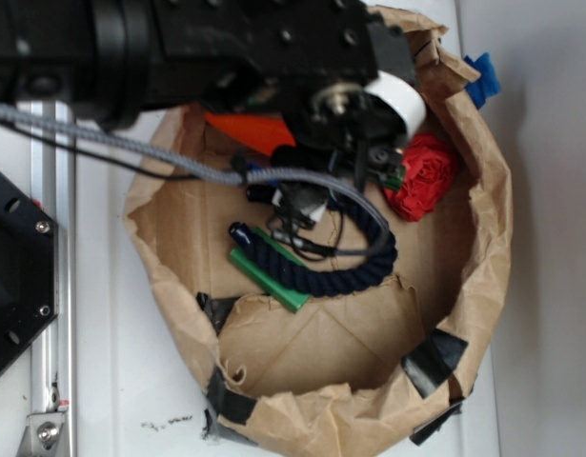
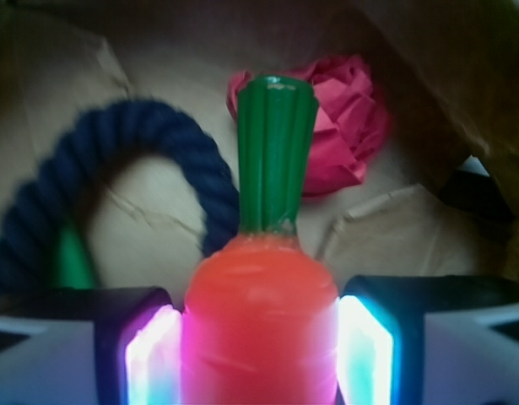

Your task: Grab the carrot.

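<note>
in the paper bag [image 1: 483,238], the carrot [image 2: 263,312] fills the claw [image 2: 257,354].

carrot [image 2: 261,321] between claw [image 2: 257,354] fingers | rope [image 2: 116,169] left | paper ball [image 2: 348,126] behind

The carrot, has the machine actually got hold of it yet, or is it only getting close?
It looks like it has. In the wrist view the carrot sits between the two glowing pads of the claw, which press against its sides, green stem pointing toward the red paper ball. From outside, the arm hides most of it inside the paper bag. Whether it has been lifted clear cannot be told.
</note>
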Motion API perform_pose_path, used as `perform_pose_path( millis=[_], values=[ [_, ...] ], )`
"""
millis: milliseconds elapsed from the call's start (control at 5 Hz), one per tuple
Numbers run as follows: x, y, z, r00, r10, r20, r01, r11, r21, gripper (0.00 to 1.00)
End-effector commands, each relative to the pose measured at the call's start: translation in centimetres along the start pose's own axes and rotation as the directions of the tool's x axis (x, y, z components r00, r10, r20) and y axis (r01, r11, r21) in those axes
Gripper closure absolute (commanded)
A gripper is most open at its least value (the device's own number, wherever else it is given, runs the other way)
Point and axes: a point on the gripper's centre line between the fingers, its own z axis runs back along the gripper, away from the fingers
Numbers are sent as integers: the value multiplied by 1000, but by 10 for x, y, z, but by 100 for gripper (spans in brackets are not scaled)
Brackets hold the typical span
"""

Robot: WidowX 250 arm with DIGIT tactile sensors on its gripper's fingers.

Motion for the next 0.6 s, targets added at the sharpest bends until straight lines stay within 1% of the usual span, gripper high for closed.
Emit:
perform_pose_path(
  millis=[0,200,400],
  values=[
    [39,-22,58,978,145,148,-134,988,-79,100],
    [35,-17,64,966,210,152,-190,973,-133,100],
    [32,-19,67,966,215,146,-197,971,-133,100]
  ],
)
